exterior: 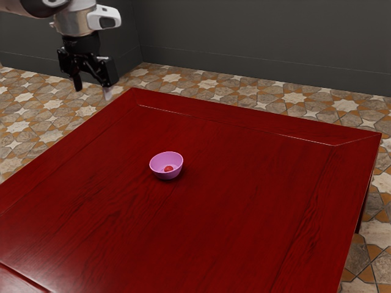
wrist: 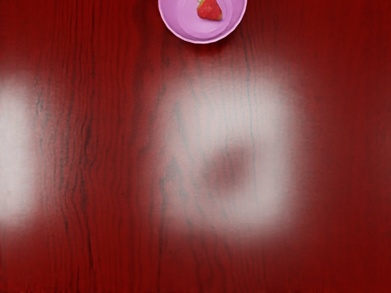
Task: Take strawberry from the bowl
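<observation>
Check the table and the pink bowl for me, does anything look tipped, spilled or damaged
Nothing stands out. The pink bowl sits upright on the red table, with the strawberry inside it, and I see no spill or damage. The pale patches look like light reflections.

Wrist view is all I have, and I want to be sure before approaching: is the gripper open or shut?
Observer: Open. The exterior view shows the gripper with its fingers apart and nothing between them.
Operator: The far side of the pink bowl is out of my picture. Is its rim whole?
Observer: Yes, the exterior view shows the rim all the way round, unbroken.
Operator: Is it near a table edge?
Observer: No, it stands well in from the edges in sight of the red wooden table.
</observation>
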`<state>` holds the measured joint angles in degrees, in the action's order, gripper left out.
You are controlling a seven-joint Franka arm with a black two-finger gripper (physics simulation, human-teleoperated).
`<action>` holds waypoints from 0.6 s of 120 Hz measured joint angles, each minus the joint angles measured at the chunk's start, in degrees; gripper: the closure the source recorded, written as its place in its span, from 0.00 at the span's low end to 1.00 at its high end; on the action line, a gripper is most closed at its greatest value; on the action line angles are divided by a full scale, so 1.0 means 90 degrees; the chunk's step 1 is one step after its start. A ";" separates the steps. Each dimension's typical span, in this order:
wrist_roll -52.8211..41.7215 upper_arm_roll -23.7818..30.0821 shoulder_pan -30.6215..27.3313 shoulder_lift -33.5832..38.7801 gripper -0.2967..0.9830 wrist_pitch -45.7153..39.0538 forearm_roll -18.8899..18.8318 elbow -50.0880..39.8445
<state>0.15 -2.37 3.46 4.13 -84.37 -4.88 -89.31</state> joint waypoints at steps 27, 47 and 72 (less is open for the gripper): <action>0.0024 0.0127 -0.0066 0.0422 0.23 -0.0094 0.0017 -0.0577; 0.0128 0.0198 -0.0084 0.0816 0.23 -0.0610 0.0182 -0.2343; 0.0241 0.0222 0.0121 0.0234 0.23 -0.2249 0.0205 -0.3396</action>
<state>2.32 -0.37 4.55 6.24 -104.61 -3.03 -119.87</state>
